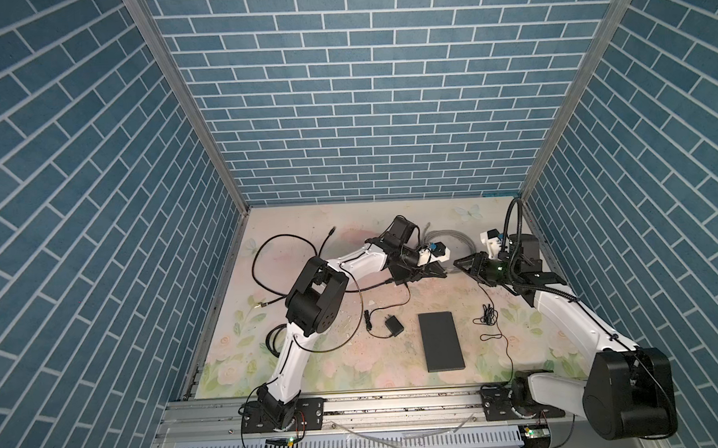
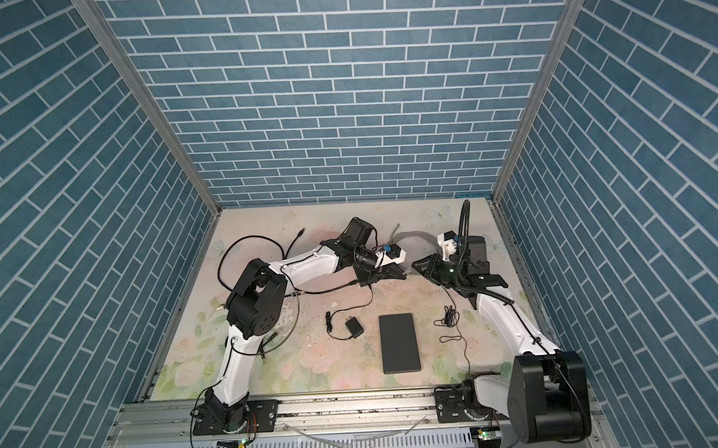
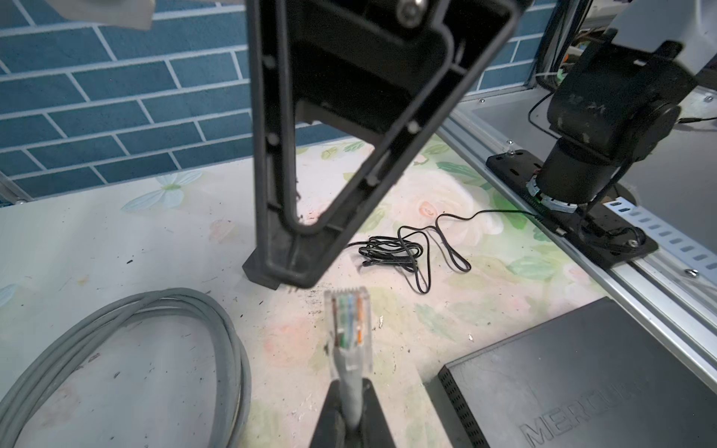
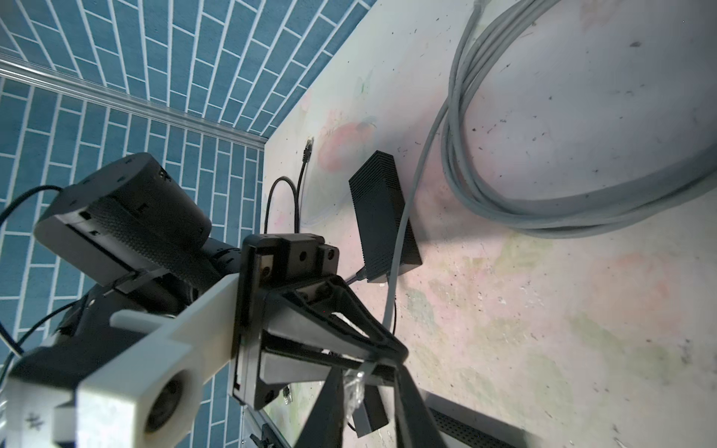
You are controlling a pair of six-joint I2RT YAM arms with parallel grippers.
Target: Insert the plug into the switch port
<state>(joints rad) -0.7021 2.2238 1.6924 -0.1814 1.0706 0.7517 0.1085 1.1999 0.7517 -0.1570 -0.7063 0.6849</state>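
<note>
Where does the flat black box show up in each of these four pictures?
Top view: the flat black box lies on the floral table, near the front, right of centre.
Top view: the same spot.
Left wrist: large, lettering on its lid, beside the clear plug.
Right wrist: only a perforated sliver at the picture's edge.
Shared landmark: the coiled grey cable.

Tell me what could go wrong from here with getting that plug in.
The left gripper pinches the grey cable behind the clear plug, so the plug could flex off line. The right gripper crowds its tip and might knock it. The switch lies unheld and may slide when pushed.
</note>
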